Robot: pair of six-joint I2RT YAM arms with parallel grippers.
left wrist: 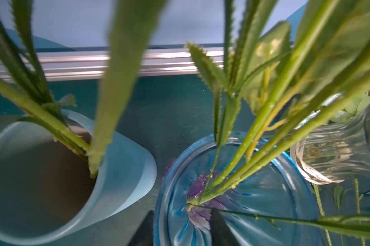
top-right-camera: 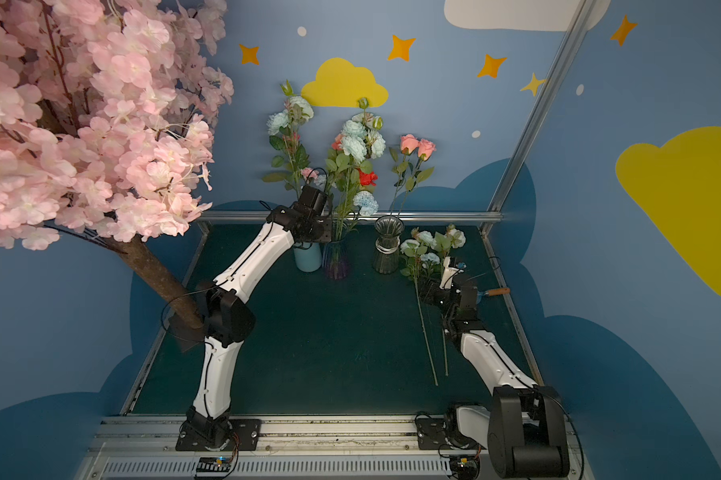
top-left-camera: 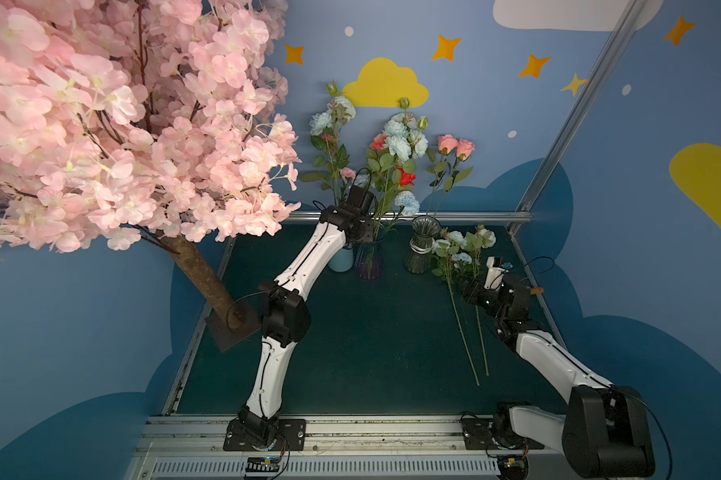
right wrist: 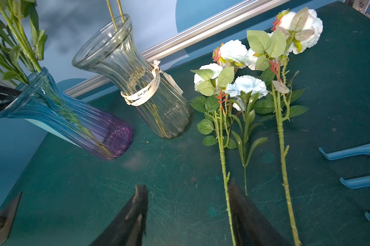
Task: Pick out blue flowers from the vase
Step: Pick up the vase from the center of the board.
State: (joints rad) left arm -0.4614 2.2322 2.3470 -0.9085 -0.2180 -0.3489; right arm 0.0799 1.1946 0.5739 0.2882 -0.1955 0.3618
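Stem [right wrist: 222,157] of blue flowers [right wrist: 245,87], just beside right fingers [right wrist: 250,223]

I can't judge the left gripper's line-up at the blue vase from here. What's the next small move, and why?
Probably nudge the left gripper toward the stems before closing. One finger sits outside the blue vase's rim, the other inside, with a thin stem only at the tips; closing here would likely pinch glass as well.
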